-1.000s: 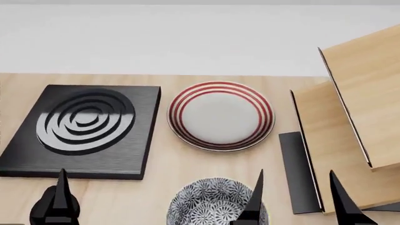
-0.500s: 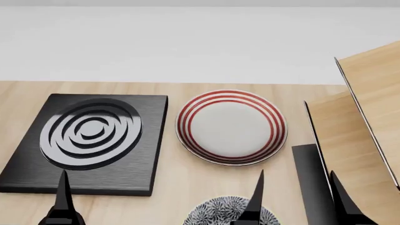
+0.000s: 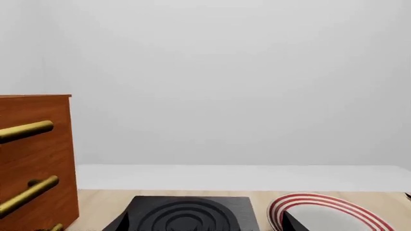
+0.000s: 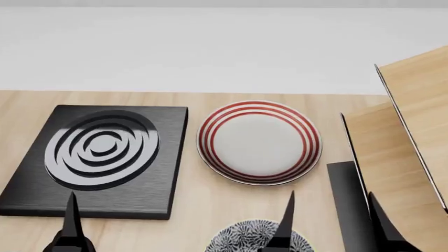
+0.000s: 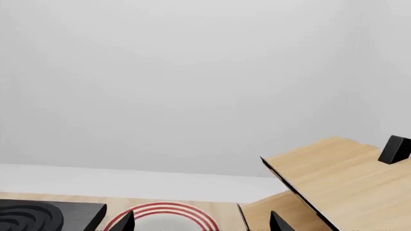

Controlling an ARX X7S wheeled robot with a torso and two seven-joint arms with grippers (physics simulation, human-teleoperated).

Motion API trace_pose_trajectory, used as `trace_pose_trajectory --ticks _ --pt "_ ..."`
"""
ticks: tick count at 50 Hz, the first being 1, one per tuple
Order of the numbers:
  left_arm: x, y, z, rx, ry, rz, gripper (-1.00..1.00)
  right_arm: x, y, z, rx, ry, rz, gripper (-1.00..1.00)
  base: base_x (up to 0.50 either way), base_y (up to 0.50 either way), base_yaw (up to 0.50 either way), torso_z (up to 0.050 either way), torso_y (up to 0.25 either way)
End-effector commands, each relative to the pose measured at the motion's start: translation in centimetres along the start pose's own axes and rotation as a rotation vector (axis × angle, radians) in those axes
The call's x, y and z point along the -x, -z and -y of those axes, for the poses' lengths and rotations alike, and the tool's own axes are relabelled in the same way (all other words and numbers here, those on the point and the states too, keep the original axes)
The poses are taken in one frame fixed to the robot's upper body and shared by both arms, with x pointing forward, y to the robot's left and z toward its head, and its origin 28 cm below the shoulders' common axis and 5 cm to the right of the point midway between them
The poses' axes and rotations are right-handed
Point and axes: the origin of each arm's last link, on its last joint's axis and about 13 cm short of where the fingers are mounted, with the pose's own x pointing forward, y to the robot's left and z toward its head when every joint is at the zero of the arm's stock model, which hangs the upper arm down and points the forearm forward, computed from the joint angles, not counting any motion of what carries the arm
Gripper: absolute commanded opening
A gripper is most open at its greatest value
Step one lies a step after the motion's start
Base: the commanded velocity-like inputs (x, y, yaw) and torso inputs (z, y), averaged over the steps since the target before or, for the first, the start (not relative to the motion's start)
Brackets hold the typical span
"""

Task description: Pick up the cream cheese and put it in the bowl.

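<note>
The cream cheese is not in any view. The blue-and-white patterned bowl (image 4: 242, 239) shows only its far rim at the bottom edge of the head view, near the robot. My right gripper (image 4: 334, 227) is open and empty. Its left finger stands in front of the bowl's right side, and its right finger is over a dark panel. In the right wrist view the right gripper (image 5: 200, 224) has its tips wide apart. Of my left gripper, one finger (image 4: 70, 220) shows at the stove plate's near edge. The left wrist view shows the left gripper (image 3: 207, 224) open and empty.
A black stove plate with concentric rings (image 4: 102, 149) lies at the left. A white plate with red rings (image 4: 259, 142) lies beyond the bowl. A light wooden cabinet (image 4: 406, 136) with a dark panel (image 4: 343, 202) stands at the right. A brown drawer unit with brass handles (image 3: 32, 159) shows in the left wrist view.
Between one second and half a second ago the head view shifted: the table's things slid lower and to the right, and less of the bowl shows. Since then nothing has moved.
</note>
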Motion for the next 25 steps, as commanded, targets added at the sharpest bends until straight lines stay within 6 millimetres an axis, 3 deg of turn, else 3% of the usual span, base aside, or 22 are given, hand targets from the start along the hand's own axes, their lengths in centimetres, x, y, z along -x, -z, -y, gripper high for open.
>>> trace_pose_trajectory --ticks 1,4,7,9,12,15,25 --pt "0.13 0.0 -0.03 -0.007 -0.006 -0.004 1.0 -0.03 0.17 -0.05 -0.005 -0.006 -0.009 1.0 0.0 0.0 0.0 0.0 0.0" --pt "0.14 -0.07 0.0 -0.005 -0.021 -0.004 1.0 -0.03 0.14 0.01 -0.006 -0.004 -0.01 1.0 0.0 0.0 0.0 0.0 0.0" --pt "0.37 -0.2 0.32 -0.118 -0.037 0.041 1.0 -0.01 0.16 0.03 -0.006 -0.003 -0.01 1.0 0.0 0.0 0.0 0.0 0.0" --pt "0.44 -0.35 0.4 0.002 -0.022 0.004 1.0 0.0 0.18 0.03 -0.008 -0.002 -0.011 1.0 0.0 0.0 0.0 0.0 0.0" --pt "0.29 0.06 0.16 -0.132 -0.09 0.046 1.0 0.01 0.25 0.02 0.002 -0.003 -0.014 1.0 0.0 0.0 0.0 0.0 0.0" --pt "0.43 -0.2 -0.05 -0.047 -0.111 0.031 1.0 0.03 0.28 0.11 0.0 0.0 -0.013 1.0 0.0 0.0 0.0 0.0 0.0" --pt "0.48 -0.71 -0.54 -0.079 -0.186 0.031 1.0 0.07 0.44 0.11 0.002 0.004 -0.017 1.0 0.0 0.0 0.0 0.0 0.0"
